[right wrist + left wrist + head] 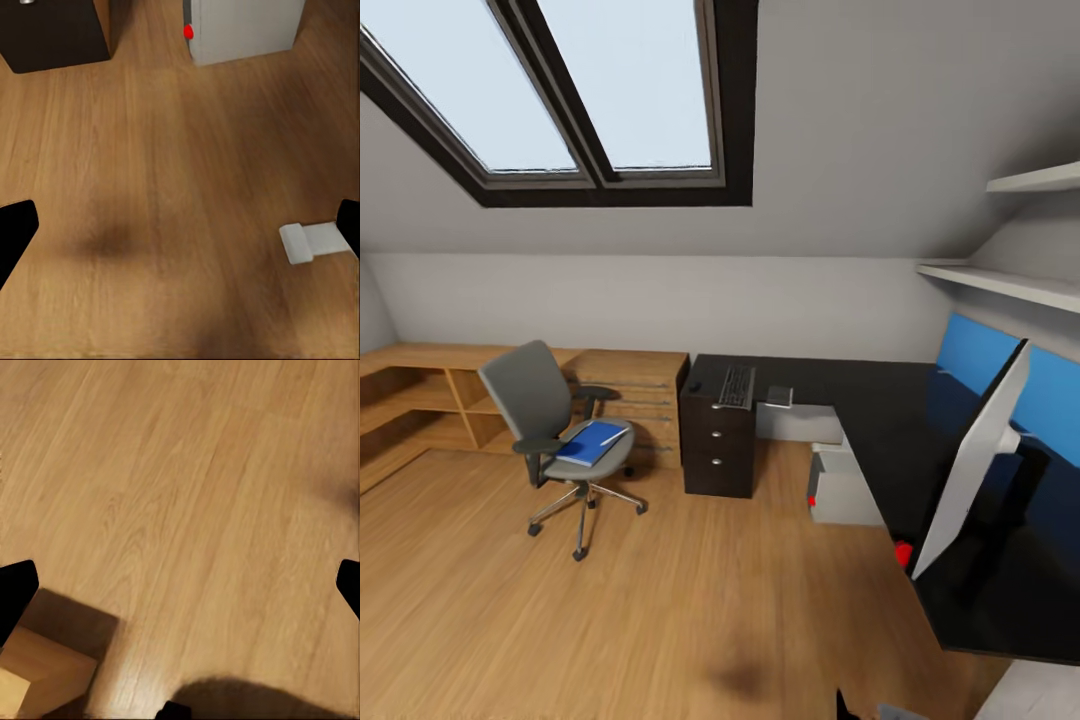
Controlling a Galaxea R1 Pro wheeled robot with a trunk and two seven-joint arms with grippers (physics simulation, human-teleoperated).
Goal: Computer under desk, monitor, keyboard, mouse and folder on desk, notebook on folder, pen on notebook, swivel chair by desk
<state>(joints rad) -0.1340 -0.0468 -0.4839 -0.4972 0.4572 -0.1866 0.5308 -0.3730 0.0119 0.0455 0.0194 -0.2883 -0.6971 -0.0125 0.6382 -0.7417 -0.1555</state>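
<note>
The swivel chair (pixel 545 425) stands on the wood floor, apart from the desk, with the blue folder (pixel 590 443) flat on its seat. A thin white stick, seemingly the pen (pixel 615 436), lies on the folder. On the black L-shaped desk (pixel 880 425) the keyboard (pixel 737 387) rests above the drawers, with the small grey notebook (pixel 778 396) beside it. The monitor (pixel 972 465) stands nearly edge-on at the right. The light-grey computer (pixel 842 487) (pixel 244 30) sits under the desk. I cannot make out the mouse. My left gripper (pixel 180 589) and right gripper (pixel 180 229) are both open over bare floor.
A low light-wood cabinet (pixel 430 400) lines the far wall left of the black drawer unit (pixel 718 445) (pixel 52 34). A blue panel (pixel 1000 375) backs the desk under white shelves (pixel 1010 285). A light-wood block (pixel 37 679) and a white piece (pixel 311 241) show near the grippers.
</note>
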